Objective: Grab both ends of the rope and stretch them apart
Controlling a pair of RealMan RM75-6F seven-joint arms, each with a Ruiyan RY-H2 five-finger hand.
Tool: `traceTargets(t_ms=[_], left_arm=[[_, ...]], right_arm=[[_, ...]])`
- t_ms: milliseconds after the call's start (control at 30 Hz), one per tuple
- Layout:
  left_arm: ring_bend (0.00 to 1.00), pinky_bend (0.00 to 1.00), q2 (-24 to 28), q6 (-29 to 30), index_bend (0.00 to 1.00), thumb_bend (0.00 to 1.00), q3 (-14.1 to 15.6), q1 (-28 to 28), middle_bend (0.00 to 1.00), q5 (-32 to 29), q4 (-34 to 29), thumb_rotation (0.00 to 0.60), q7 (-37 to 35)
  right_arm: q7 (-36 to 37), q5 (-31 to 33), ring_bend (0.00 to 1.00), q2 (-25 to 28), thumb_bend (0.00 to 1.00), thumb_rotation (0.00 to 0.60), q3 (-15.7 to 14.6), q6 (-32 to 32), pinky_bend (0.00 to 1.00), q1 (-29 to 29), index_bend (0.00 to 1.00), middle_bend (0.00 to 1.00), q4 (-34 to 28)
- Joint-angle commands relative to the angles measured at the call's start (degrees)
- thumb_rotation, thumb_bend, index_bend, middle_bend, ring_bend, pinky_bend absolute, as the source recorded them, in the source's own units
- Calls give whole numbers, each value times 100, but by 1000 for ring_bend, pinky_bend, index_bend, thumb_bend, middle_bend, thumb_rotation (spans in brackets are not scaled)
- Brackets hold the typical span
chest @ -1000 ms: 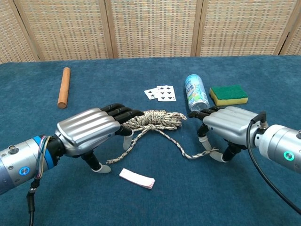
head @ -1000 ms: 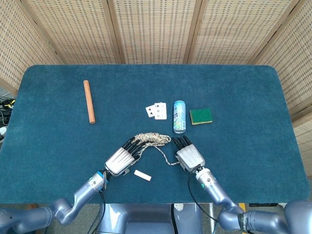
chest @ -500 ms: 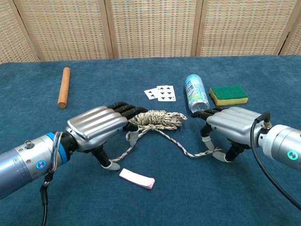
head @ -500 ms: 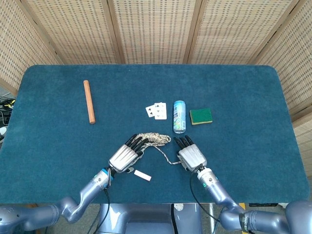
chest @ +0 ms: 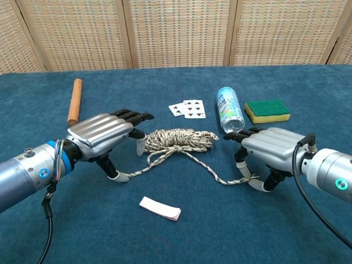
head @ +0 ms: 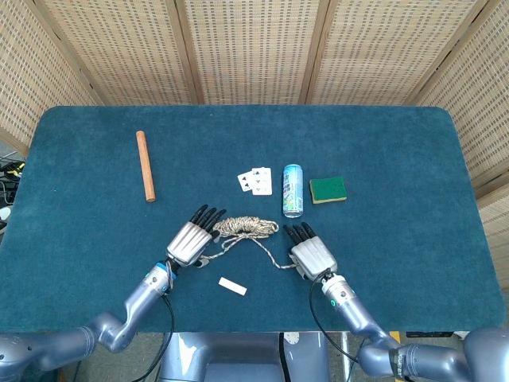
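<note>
Head view: the rope (head: 248,227) is lying as a loose bundle near the front middle of the blue table (head: 413,151), two tails trailing toward the robot — one to each hand. The left hand (head: 189,239) is sitting palm-down just left of the bundle with its fingers extended; the right hand (head: 312,253) is sitting palm-down at the end of the right tail, just in front of the can (head: 293,190). Whether either hand is pinching rope cannot be told from above. Chest view: the left hand (chest: 102,135) is not yet pinching the left tail, its end lying at the thumb tip with thumb and a finger wide apart, the other fingers spread forward above the table. The right hand (chest: 269,151) is arching over the right tail's end, its fingertips (chest: 240,162) down around it, apparently holding it, though contact is partly hidden. The rope (chest: 179,140) is mostly coiled, both tails slack. Judgement: the grasp step is not yet complete and stretching is still to come. The next move is calling for the left hand closing on the left tail's end, and the right hand staying clear of the can (chest: 229,108) and sponge (chest: 267,110). A small white piece (chest: 159,208) is lying in front of the rope.
</note>
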Motion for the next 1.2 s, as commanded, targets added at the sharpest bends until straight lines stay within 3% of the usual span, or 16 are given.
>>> traceTargets(t_ms=[33, 633, 967, 1200], left_arm=[[0, 0, 72, 20, 466, 113, 31, 2, 0, -4, -69, 600, -12], [0, 0, 426, -426, 472, 248, -40, -71, 0, -874, -872, 600, 928], [0, 0, 482, -465, 490, 328, -12, -113, 0, -1168, -1031, 600, 1183], [0, 0, 497, -490, 490, 333, 9, -145, 0, -1344, -1069, 600, 1282]], right_arm=[[1, -5, 0, -10, 493, 600, 3, 6, 0, 2, 661, 0, 4], [-56, 30, 0, 8, 492, 600, 11, 36, 0, -8, 662, 0, -47], [-32, 45, 0, 13, 493, 600, 32, 25, 0, 3, 662, 0, -38], [-29, 50, 0, 27, 493, 600, 37, 26, 0, 8, 663, 0, -56]])
